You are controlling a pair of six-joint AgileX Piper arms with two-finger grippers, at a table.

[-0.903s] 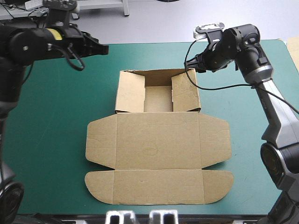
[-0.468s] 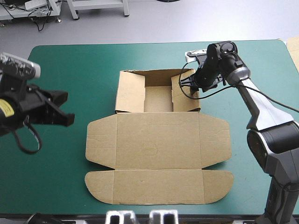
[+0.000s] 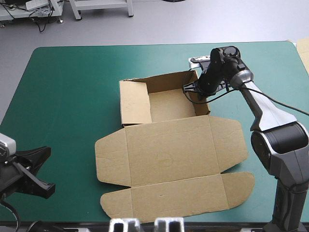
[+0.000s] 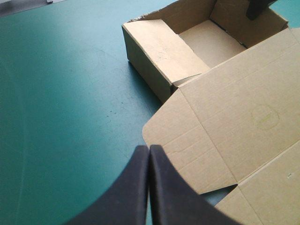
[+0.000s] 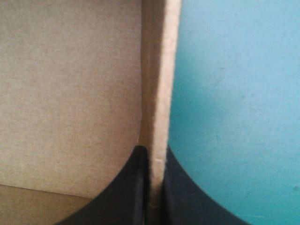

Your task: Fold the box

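The brown box [image 3: 169, 150] lies mid-table as an open tray [image 3: 170, 105] at its far end, walls raised, with the lid and flaps flat toward the near edge. My right gripper [image 3: 194, 90] is at the tray's right wall. In the right wrist view it [image 5: 153, 157] is shut on the top edge of that wall [image 5: 157, 70], one black finger inside and one outside. My left gripper [image 3: 34, 169] hovers high by the table's near-left corner, away from the box. Its fingers meet in a point [image 4: 149, 152], shut and holding nothing, with the box [image 4: 225, 108] ahead.
Bare teal-green cover [image 3: 72, 96] stretches left of the box and along the far edge. A strip of pale board [image 3: 304, 48] shows past the table's right edge. The box's near flap [image 3: 178, 203] lies close to the table's front edge.
The left arm swung from the far left down to the near-left corner. The right gripper came down onto the tray's right wall, and the whole box has turned slightly and shifted right.
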